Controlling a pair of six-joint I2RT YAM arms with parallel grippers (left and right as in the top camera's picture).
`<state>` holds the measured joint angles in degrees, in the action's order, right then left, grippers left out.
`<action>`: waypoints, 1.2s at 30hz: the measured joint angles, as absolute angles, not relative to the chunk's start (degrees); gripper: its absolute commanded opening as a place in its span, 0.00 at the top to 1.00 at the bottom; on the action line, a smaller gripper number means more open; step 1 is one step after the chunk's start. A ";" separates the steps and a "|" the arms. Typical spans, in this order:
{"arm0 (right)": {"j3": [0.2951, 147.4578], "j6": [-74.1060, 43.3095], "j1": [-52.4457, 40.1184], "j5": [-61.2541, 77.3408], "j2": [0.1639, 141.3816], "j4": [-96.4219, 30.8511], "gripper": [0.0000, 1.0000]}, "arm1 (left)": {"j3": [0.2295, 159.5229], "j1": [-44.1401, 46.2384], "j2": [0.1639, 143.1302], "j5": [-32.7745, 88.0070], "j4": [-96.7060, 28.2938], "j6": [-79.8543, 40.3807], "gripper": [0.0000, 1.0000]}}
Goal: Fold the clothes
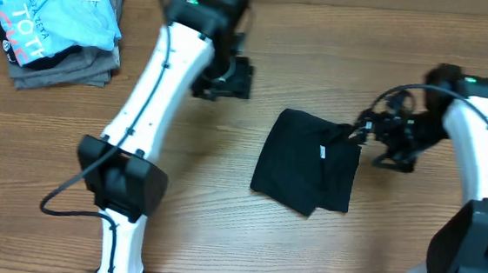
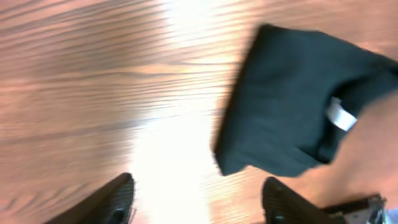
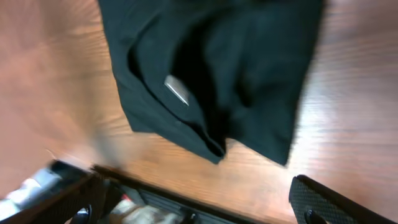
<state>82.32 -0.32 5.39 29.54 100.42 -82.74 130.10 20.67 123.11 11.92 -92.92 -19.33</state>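
Observation:
The black T-shirt [image 1: 305, 161] lies folded into a small bundle on the wooden table, its white tag [image 1: 321, 153] showing. It also shows in the left wrist view [image 2: 292, 106] and the right wrist view [image 3: 217, 68]. My left gripper [image 1: 227, 78] hovers over bare table up and left of the shirt; its fingers [image 2: 199, 202] are spread and empty. My right gripper [image 1: 362, 133] is at the shirt's upper right corner; its fingers [image 3: 199, 205] are wide apart with nothing between them, clear of the cloth.
A light blue shirt with lettering [image 1: 53, 12] lies on folded grey garments [image 1: 67, 61] at the back left corner. The table's front edge [image 3: 174, 199] shows in the right wrist view.

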 measured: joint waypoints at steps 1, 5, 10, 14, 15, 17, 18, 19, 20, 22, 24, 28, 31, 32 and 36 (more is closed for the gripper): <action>81.49 -1.19 3.25 28.69 100.38 -80.95 0.02 | 129.29 19.73 123.11 11.75 -92.95 -19.35 0.25; 77.65 -6.31 -3.77 24.14 100.38 -75.11 0.09 | 124.40 18.26 123.11 11.57 -92.92 -19.33 0.25; 74.52 -12.08 -8.34 20.18 100.38 -70.98 0.17 | 119.77 18.28 123.11 11.53 -92.29 -18.65 0.26; 72.07 -14.90 -8.56 18.04 100.38 -67.37 0.27 | 118.48 18.31 123.11 11.53 -92.14 -18.04 0.27; 71.24 -15.42 -8.56 17.67 100.38 -66.70 0.28 | 118.43 18.35 123.11 11.55 -92.12 -18.00 0.27; 69.84 -15.99 -8.56 17.43 100.38 -65.30 0.31 | 118.43 18.39 123.11 11.53 -92.07 -17.87 0.26; 69.19 -16.16 -8.56 17.37 100.38 -64.47 0.32 | 118.43 18.39 123.11 11.55 -91.90 -17.85 0.26; 68.55 -16.32 -8.56 17.34 100.38 -63.64 0.34 | 118.43 18.39 123.11 11.55 -91.68 -17.85 0.26; 67.81 -16.60 -8.56 17.32 100.38 -62.83 0.38 | 118.41 18.39 123.11 11.55 -91.50 -17.85 0.26; 66.63 -17.26 -8.58 17.30 100.38 -61.45 0.52 | 118.41 18.39 123.11 11.53 -91.33 -17.85 0.26; 65.60 -17.67 -8.62 17.28 100.38 -60.12 0.67 | 118.41 18.39 123.11 11.53 -91.31 -17.85 0.26; 64.69 -17.82 -8.62 17.19 100.38 -59.59 0.89 | 118.41 18.39 123.11 11.53 -91.26 -17.85 0.25; 64.69 -18.09 -8.62 16.64 100.38 -59.66 0.96 | 118.41 18.39 123.11 11.53 -90.98 -17.85 0.25; 64.71 -18.11 -8.62 16.25 100.38 -59.92 0.96 | 118.41 18.39 123.11 11.55 -90.87 -17.85 0.25; 66.76 -18.00 -8.62 14.52 100.36 -64.88 0.96 | 118.41 18.39 123.11 11.53 -90.45 -17.82 0.36</action>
